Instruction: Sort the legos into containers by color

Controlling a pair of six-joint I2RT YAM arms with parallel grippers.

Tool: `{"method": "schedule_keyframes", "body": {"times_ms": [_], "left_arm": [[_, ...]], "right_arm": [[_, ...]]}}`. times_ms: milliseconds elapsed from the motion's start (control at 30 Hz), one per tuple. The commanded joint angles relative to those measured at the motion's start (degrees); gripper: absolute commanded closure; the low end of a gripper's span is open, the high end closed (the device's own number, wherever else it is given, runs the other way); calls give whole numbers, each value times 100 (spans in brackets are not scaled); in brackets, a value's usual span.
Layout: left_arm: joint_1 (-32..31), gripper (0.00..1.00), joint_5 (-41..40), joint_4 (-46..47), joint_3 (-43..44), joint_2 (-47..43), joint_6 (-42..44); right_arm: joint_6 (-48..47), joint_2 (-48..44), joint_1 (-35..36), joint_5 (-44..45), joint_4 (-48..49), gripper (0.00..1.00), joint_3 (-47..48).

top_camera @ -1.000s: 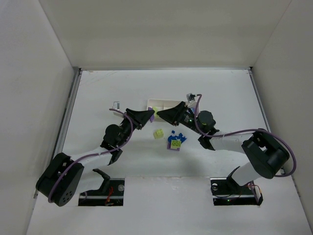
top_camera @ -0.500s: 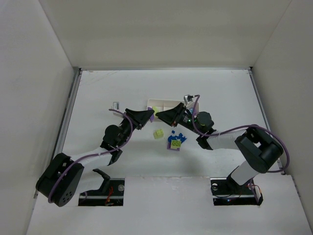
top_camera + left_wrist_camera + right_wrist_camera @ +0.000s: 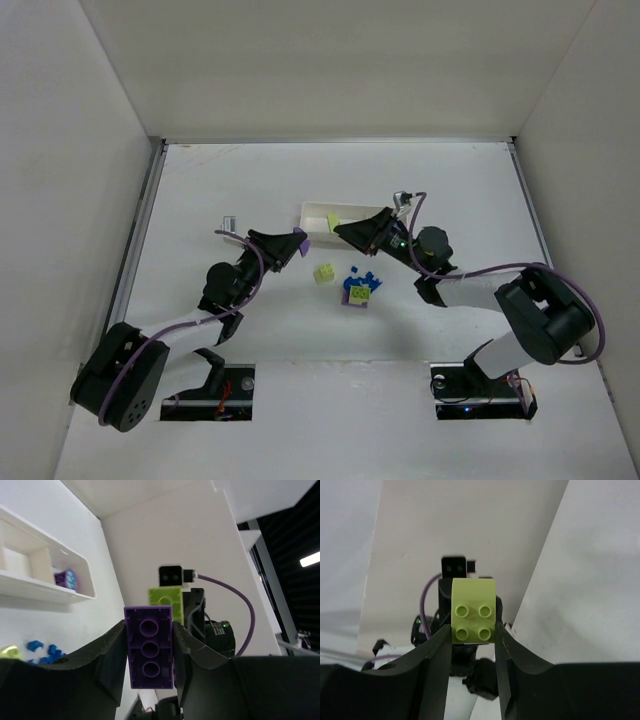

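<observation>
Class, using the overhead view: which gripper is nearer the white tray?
Right. The right gripper hangs over the left part of the white tray, jaws clamping a lime brick. The left gripper, holding a purple brick, sits just off that end.

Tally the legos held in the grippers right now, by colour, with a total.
Purple: 1, the purple brick clamped in the left gripper
Lime-green: 1, the lime-green brick clamped in the right gripper
Blue: 0
Total: 2
</observation>
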Motion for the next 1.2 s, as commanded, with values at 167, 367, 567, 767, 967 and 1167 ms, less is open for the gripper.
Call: {"method": "schedule_keyframes", "body": {"times_ms": [167,367,567,767,967,1167], "left_arm": [[521,81,57,154,-266,-347,122],[750,81,190,-197,-275,-566,280],[847,80,163,-742,-248,-830,596],[873,79,110,-1173,-160,-944,895],[899,79,75,-1340,-125,-962,1036],[847,79,57,-1349,-29,-831,1098]], "right_arm": [[-760,-116,-290,430,-710,70,317],[-1858,367,-263,1088,-2500,70,1283],[-3098,938,-35,2196,-4189,69,2417],[-3538,1606,-9,2435,-4744,68,3279],[-3732,1923,106,2531,-5008,66,3675],[-3706,2108,176,2426,-5078,57,3939]]}}
